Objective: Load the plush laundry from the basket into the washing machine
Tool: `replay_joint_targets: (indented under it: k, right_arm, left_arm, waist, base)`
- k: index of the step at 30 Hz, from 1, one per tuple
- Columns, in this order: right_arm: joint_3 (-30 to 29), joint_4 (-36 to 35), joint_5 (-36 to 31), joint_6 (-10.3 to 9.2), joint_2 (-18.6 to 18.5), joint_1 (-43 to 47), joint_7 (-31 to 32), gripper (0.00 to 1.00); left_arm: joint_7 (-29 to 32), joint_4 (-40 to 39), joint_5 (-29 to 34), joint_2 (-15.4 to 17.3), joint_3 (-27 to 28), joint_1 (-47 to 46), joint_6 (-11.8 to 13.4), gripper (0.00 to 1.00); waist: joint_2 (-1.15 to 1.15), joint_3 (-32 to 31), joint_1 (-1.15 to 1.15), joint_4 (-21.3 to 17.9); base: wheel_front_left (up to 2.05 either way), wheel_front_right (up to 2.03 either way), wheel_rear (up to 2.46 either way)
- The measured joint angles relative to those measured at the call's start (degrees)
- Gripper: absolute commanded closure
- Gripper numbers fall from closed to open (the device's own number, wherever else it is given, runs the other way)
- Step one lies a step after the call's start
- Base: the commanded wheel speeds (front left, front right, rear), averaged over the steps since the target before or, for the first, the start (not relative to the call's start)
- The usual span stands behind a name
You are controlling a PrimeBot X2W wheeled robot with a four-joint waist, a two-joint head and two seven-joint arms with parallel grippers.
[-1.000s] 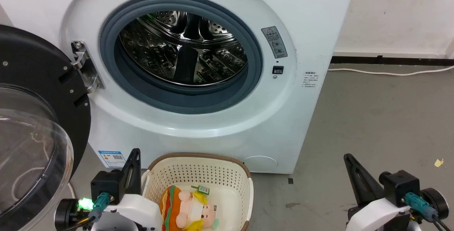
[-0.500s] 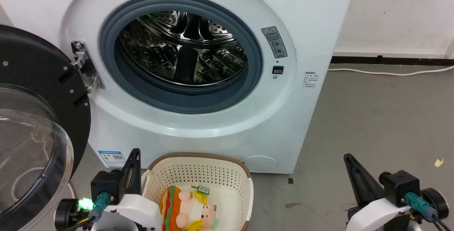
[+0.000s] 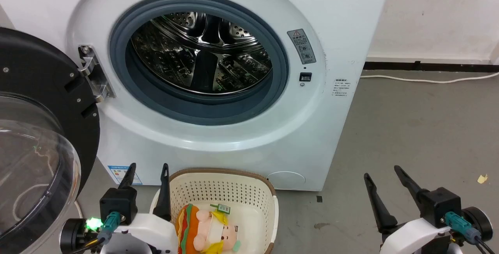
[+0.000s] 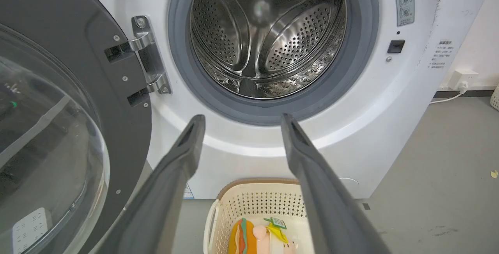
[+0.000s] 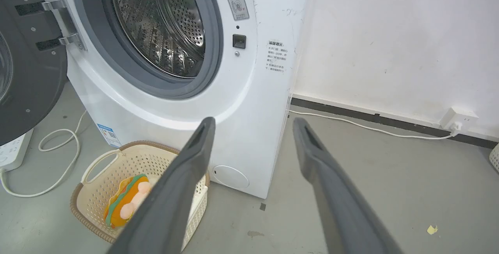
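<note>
Zero items loaded so far. The small stuffed plush laundry doll (image 3: 206,228) (peach-pink face, yellow hood, orange-green-red burger back, green hang tag (image 3: 223,208)) lies on its side on the bottom of the cream-white perforated plastic basket (image 3: 222,171) with the brown rim. It's the only thing I can make out in there, though the basket's near end is cut off in the head view. The basket sits on the grey floor (image 3: 409,129), close in front of the large white front-loading washing machine (image 3: 331,51), below the port. The shiny perforated steel drum (image 3: 202,51) behind the grey rubber seal (image 3: 281,70) looks empty from the head and both wrists. The black-framed clear domed door (image 3: 35,148) stands swung open on the robot's left, so the port is unobstructed. Left gripper (image 3: 149,165) is spread wide and holds nothing, sitting just beside the basket's left rim, clear of the doll. Right gripper (image 3: 381,171) is also spread and empty, well apart from the basket over bare floor. My read: access is done, everything else is left, meaning reach in, pinch the doll, lift, carry to the port, release in the drum. Left arm looks better placed for the pick. Risks: soft body, so grab the bulk and not the tag, and the light basket may slide if the rim gets clipped.
</note>
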Motion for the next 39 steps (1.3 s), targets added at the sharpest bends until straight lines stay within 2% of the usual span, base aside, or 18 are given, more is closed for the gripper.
replay_joint_targets:
  k: [12, 24, 32, 39]
  right_arm:
    - [-0.2, -0.3, 1.0, 0.00, 0.0, 0.0, -0.9, 0.00]
    - [-0.4, -1.2, 1.7, 0.00, 0.0, -0.2, -2.4, 0.00]
    - [-0.4, -1.9, 2.6, 0.00, 0.0, -2.4, -3.4, 0.00]
    - [-0.1, -2.4, 3.7, 0.00, 0.0, -3.7, -4.4, 0.00]
  left_arm:
    - [-1.1, 0.4, -0.6, 0.0, -0.9, 0.0, 0.1, 0.00]
    - [-2.5, 4.3, -1.5, 0.0, -1.6, -1.5, 0.1, 0.00]
    - [-3.4, 9.8, -2.1, 0.5, -2.2, -4.5, -0.5, 0.00]
    - [-3.4, 17.9, -3.2, 1.9, -2.9, -9.6, -1.7, 0.00]
  waist:
    - [0.00, 1.0, 0.00, -0.2]
    - [0.00, 5.1, 0.00, -1.0]
    - [0.00, 9.3, 0.01, -2.0]
    - [0.00, 14.4, 0.01, -3.7]
  base:
    - [0.00, 0.00, 0.00]
    - [0.00, 0.00, 0.00]
    - [0.00, 0.00, 0.00]
    - [0.00, 0.00, 0.00]
